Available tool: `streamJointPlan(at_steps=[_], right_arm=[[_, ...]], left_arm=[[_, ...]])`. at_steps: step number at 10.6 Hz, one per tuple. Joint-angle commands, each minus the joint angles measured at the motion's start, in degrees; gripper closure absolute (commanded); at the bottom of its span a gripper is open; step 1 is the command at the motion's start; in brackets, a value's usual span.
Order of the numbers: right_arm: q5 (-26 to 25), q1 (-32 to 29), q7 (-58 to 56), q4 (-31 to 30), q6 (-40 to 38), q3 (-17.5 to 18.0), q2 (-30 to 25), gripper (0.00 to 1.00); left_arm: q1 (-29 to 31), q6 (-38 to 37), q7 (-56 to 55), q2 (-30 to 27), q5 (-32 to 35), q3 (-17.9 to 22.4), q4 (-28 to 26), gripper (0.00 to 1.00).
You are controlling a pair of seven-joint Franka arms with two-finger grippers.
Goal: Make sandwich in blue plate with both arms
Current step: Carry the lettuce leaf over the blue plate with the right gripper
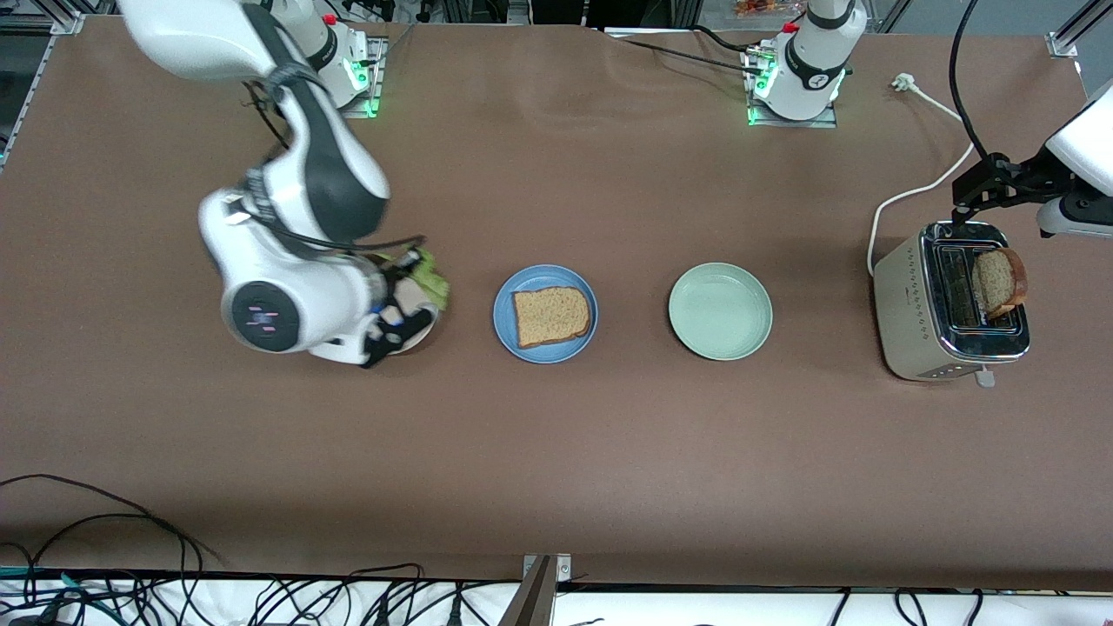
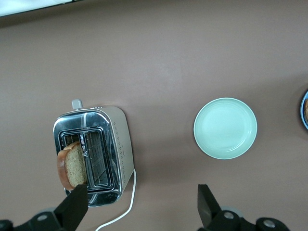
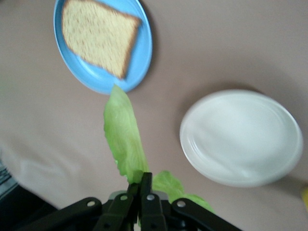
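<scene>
A brown bread slice [image 1: 552, 316] [image 3: 98, 36] lies flat on the blue plate [image 1: 502, 317] [image 3: 142, 53] at mid-table. My right gripper [image 1: 409, 287] [image 3: 144, 180] is shut on a crinkled green lettuce leaf [image 1: 432, 280] [image 3: 122, 134], which hangs over the table between the beige plate and the blue plate. A second bread slice [image 1: 1000, 281] [image 2: 72, 166] stands up out of a toaster slot. My left gripper [image 1: 974, 196] [image 2: 142, 204] hangs open above the toaster, holding nothing, both fingers well above that slice.
The silver toaster [image 1: 952, 300] [image 2: 94, 154] stands at the left arm's end, its white cord [image 1: 922, 187] running toward the bases. An empty mint-green plate [image 1: 720, 310] [image 2: 225, 128] sits between toaster and blue plate. A beige plate [image 1: 416, 337] [image 3: 240, 137] lies under the right hand.
</scene>
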Motion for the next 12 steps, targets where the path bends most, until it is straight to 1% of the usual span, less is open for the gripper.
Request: streamJointPlan(at_steps=[1, 2, 3, 4, 6, 8, 10, 12], right_arm=[[1.08, 6.66, 6.37, 0.88, 12.68, -0.06, 6.42, 1.0], [2.47, 7.72, 7.69, 0.88, 15.5, 0.02, 7.22, 1.0], [5.97, 9.13, 9.62, 0.88, 17.97, 0.02, 8.01, 1.0], [7.4, 10.01, 11.2, 0.88, 19.39, -0.06, 8.63, 1.0], [7.93, 11.6, 13.75, 0.88, 22.11, -0.06, 10.03, 1.0], [11.0, 12.21, 14.47, -0.34, 22.56, -0.06, 11.79, 1.0], [11.72, 13.35, 14.21, -0.52, 27.9, -0.06, 13.55, 1.0], [11.98, 13.18, 13.77, -0.44, 32.12, -0.06, 15.31, 1.0]], left_arm=[[0.2, -0.96, 0.44, 0.74, 0.78, -0.2, 1.65, 0.0], [0.2, -0.96, 0.44, 0.74, 0.87, -0.2, 1.65, 0.0], [0.29, -0.96, 0.44, 0.74, 0.87, -0.2, 1.65, 0.0], [0.29, -0.96, 0.44, 0.74, 0.87, -0.2, 1.65, 0.0], [0.29, -0.96, 0.44, 0.74, 0.95, -0.11, 1.65, 0.0], [0.29, -0.96, 0.52, 0.74, 0.96, -0.11, 1.65, 0.0], [0.29, -0.96, 0.44, 0.74, 0.96, -0.11, 1.65, 0.0], [0.29, -0.96, 0.44, 0.74, 0.87, -0.11, 1.65, 0.0]])
